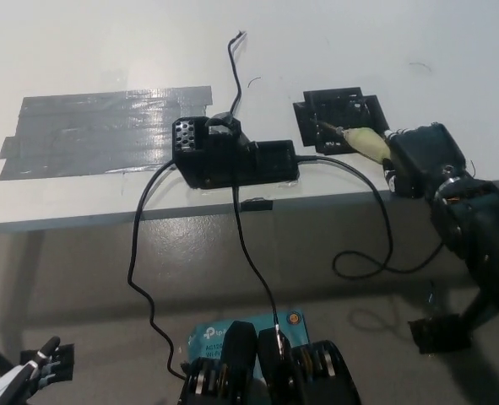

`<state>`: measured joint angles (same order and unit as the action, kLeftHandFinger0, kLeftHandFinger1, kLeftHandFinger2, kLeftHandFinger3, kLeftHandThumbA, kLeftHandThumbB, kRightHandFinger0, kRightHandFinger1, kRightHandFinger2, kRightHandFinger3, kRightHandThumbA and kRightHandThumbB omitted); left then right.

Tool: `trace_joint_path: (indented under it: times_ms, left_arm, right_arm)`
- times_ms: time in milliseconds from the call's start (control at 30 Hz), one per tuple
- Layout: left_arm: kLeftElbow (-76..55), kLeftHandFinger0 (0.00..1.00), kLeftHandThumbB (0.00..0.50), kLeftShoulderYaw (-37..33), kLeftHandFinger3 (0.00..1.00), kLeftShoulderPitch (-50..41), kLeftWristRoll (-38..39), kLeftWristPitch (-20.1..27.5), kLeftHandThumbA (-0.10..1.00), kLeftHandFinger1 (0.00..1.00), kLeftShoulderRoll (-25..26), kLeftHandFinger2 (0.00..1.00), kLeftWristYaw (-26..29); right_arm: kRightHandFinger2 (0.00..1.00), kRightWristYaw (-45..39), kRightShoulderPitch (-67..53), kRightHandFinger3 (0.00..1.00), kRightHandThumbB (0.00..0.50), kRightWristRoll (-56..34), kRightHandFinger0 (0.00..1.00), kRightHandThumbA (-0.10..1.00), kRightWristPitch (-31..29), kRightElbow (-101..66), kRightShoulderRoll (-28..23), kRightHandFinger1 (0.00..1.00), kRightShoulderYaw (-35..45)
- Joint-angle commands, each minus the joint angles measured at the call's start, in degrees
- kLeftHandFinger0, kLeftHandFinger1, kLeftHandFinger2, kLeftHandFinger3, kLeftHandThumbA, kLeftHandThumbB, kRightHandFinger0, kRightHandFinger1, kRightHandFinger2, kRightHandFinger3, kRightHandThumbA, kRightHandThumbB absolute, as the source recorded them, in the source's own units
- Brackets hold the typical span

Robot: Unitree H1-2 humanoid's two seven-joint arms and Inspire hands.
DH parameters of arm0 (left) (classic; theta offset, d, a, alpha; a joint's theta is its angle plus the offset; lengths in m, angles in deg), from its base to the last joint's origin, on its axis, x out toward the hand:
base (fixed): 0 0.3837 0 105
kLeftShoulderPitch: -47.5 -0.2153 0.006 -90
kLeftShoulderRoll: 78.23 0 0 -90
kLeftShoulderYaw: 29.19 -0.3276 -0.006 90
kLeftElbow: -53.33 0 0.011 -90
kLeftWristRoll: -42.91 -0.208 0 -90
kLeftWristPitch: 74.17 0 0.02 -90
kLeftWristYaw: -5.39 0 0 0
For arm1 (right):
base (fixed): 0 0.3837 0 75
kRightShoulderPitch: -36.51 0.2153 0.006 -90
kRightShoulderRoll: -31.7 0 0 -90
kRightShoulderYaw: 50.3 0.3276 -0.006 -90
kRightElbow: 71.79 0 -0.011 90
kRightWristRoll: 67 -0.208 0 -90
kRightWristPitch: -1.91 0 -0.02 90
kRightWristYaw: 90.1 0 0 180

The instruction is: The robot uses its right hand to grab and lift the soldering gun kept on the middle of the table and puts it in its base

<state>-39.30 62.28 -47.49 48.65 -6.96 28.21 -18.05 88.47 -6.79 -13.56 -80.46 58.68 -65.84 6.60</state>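
My white left robot hand (38, 364) rests at 7 o'clock, below the tabletop edge; whether it is open or closed I cannot tell. On the white tabletop (105, 42), a patch of grey duct tape (97, 131) lies at 10 o'clock. Just right of it sits the black box-shaped soldering station (232, 156), cables trailing off the edge. At 2 o'clock lies the flat black base (338, 114). My black right robot hand (422, 160) grips the cream-handled soldering gun (363, 141), its tip over the base.
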Motion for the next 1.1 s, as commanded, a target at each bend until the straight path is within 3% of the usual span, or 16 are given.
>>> trace_joint_path:
  times_ms: [0,33,67,100,267,300,333,367,567,633,700,767,800,833,1067]
  left_arm:
    - [-0.42,1.0,0.2,0.63,1.0,0.43,-0.11,1.78,1.0,1.0,2.18,1.0,-0.72]
    - [-0.72,1.0,0.189,0.59,1.0,0.35,-0.41,1.48,1.0,1.0,2.14,1.0,-0.48]
    - [-0.67,1.0,0.189,0.56,1.0,0.35,-0.51,1.53,1.0,1.0,2.14,1.0,-0.45]
    - [-0.61,1.0,0.187,0.52,1.0,0.34,-0.68,1.75,1.0,1.0,2.14,1.0,-0.39]
    - [-0.4,1.0,0.184,0.81,1.0,0.47,-0.23,1.79,1.0,1.0,2.04,1.0,-0.57]
    - [-0.33,1.0,0.194,0.84,1.0,0.52,-0.28,1.61,1.0,1.0,1.96,1.0,-0.44]
    - [-0.18,1.0,0.202,0.71,1.0,0.68,-0.39,1.67,1.0,1.0,1.88,1.0,-0.41]
    - [0.07,1.0,0.203,0.56,1.0,0.72,-0.68,2.02,1.0,1.0,1.88,1.0,-0.31]
    - [0.32,1.0,0.178,0.49,1.0,0.59,-0.69,1.87,1.0,1.0,1.5,1.0,-0.27]
    - [0.15,1.0,0.184,0.51,1.0,0.65,-0.83,1.13,1.0,1.0,1.35,1.0,0.03]
    - [0.35,1.0,0.202,0.37,1.0,0.64,-1.06,1.16,1.0,1.0,1.29,1.0,0.09]
    - [0.33,1.0,0.185,0.31,1.0,0.65,-1.01,0.9,1.0,1.0,1.23,1.0,-0.06]
    - [0.68,1.0,0.19,0.27,1.0,0.75,-1.04,1.11,1.0,1.0,1.23,1.0,-0.12]
    - [0.73,0.98,0.195,0.27,1.0,0.68,-1.07,0.82,1.0,1.0,1.08,1.0,0.01]
    - [0.92,0.95,0.215,-0.65,1.0,0.75,-1.91,1.37,1.0,1.0,1.0,1.0,0.0]
  right_arm:
    - [0.65,6.14,-0.26,0.16,0.059,-3.86,0.0,-0.1,-5.35,-0.57,-0.86,0.32,3.64]
    - [0.74,8.37,0.19,0.12,0.066,-3.42,0.0,-0.1,-7.45,-1.07,-1.32,0.38,3.71]
    - [0.75,10.01,0.41,0.15,0.072,-3.08,0.0,-0.1,-8.72,-0.91,-1.45,0.38,3.84]
    - [0.78,10.42,0.71,0.23,0.057,-3.57,0.0,-0.1,-9.84,-1.26,-1.58,0.4,4.51]
    - [0.71,11.09,3.16,0.55,0.0,-3.13,0.0,-0.1,-12.13,-3.21,-2.53,0.34,5.72]
    - [0.69,11.92,4.05,0.54,0.006,-2.34,0.0,-0.1,-13.34,-3.77,-3.02,0.32,5.41]
    - [0.62,11.27,5.0,0.48,0.0,-2.52,0.0,-0.1,-13.99,-4.22,-3.34,0.25,5.61]
    - [0.61,9.99,5.46,0.46,0.0,-2.7,0.0,-0.1,-14.08,-5.04,-3.63,0.24,5.69]
    - [0.65,9.53,7.38,0.54,0.004,-2.36,0.0,-0.1,-18.65,-6.41,-4.96,0.26,5.25]
    - [0.54,6.81,7.83,0.51,0.002,-4.68,0.0,-0.1,-19.65,-8.46,-5.1,0.21,6.31]
    - [0.62,2.61,7.96,0.57,0.0,-6.27,0.0,-0.1,-19.11,-10.36,-5.3,0.22,6.8]
    - [0.65,-0.65,8.28,0.58,0.0,-8.23,0.0,-0.1,-19.96,-11.72,-5.49,0.23,7.21]
    - [0.68,-1.56,8.39,0.58,0.034,-8.76,0.0,-0.1,-20.07,-12.27,-5.35,0.26,7.39]
    - [0.72,-2.08,8.36,0.59,0.022,-9.31,0.0,-0.1,-21.12,-12.77,-5.27,0.28,7.36]
    - [0.74,-2.62,7.98,0.67,0.0,-7.08,0.0,-0.1,-25.4,-13.87,-6.51,0.29,5.84]
